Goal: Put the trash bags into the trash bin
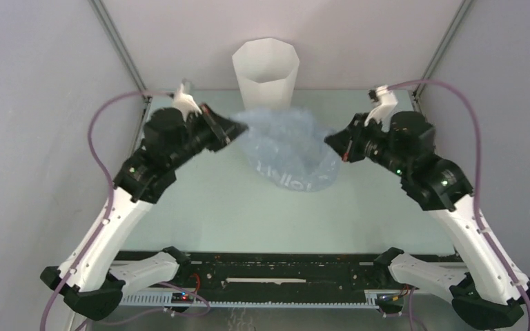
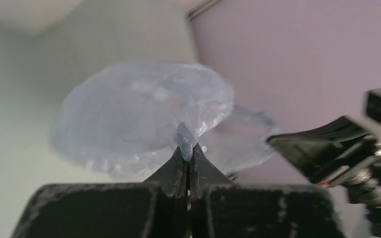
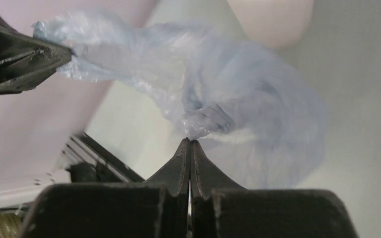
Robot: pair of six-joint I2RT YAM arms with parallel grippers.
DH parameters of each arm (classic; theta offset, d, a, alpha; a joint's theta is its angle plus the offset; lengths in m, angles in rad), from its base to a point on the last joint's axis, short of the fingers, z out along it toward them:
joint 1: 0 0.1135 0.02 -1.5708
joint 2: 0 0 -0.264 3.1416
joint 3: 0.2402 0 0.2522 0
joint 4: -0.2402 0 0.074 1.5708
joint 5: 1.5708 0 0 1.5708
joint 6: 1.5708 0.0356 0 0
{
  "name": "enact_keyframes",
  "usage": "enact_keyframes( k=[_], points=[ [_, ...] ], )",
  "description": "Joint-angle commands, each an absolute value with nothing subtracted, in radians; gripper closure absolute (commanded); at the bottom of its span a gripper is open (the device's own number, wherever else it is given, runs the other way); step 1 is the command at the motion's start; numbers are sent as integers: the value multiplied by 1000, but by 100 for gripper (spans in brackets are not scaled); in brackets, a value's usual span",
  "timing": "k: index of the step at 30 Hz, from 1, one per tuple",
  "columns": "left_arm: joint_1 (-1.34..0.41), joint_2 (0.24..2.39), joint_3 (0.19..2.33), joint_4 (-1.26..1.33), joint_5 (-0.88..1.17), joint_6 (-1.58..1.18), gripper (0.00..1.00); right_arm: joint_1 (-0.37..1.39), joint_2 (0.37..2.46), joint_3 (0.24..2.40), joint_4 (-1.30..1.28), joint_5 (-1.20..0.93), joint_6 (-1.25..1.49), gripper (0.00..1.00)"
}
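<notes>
The pale-blue translucent trash bag [image 1: 286, 148] hangs spread between my two grippers above the table, sagging in the middle. My left gripper [image 1: 238, 125] is shut on the bag's left edge; in the left wrist view a pinch of film [image 2: 186, 139] sits between the closed tips of the left gripper [image 2: 189, 151]. My right gripper [image 1: 331, 141] is shut on the bag's right edge, with film [image 3: 198, 124] bunched at the tips of the right gripper [image 3: 190, 144]. The white faceted trash bin [image 1: 265, 69] stands upright behind the bag, at the back centre.
The pale green table [image 1: 200, 214] lies under the bag. Grey walls and metal frame posts [image 1: 121, 48] close in the back and sides. The bin's base shows in the right wrist view [image 3: 273, 20]. Purple cables loop off both arms.
</notes>
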State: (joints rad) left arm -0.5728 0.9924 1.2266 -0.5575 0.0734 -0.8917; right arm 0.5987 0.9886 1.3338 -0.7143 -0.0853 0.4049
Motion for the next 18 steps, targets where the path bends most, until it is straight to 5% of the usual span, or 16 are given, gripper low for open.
enact_keyframes(
  k=[1, 11, 15, 18],
  points=[
    [-575, 1058, 1479, -565, 65, -814, 100, 590, 1026, 1451, -767, -98, 339, 100],
    [-612, 827, 681, -520, 94, -1073, 100, 600, 858, 822, -720, -227, 496, 100],
    [-575, 758, 780, -480, 46, -1037, 100, 544, 852, 936, -695, -207, 462, 100],
    [-512, 932, 1068, -448, 136, -960, 100, 429, 1007, 1260, -715, -244, 404, 100]
  ],
)
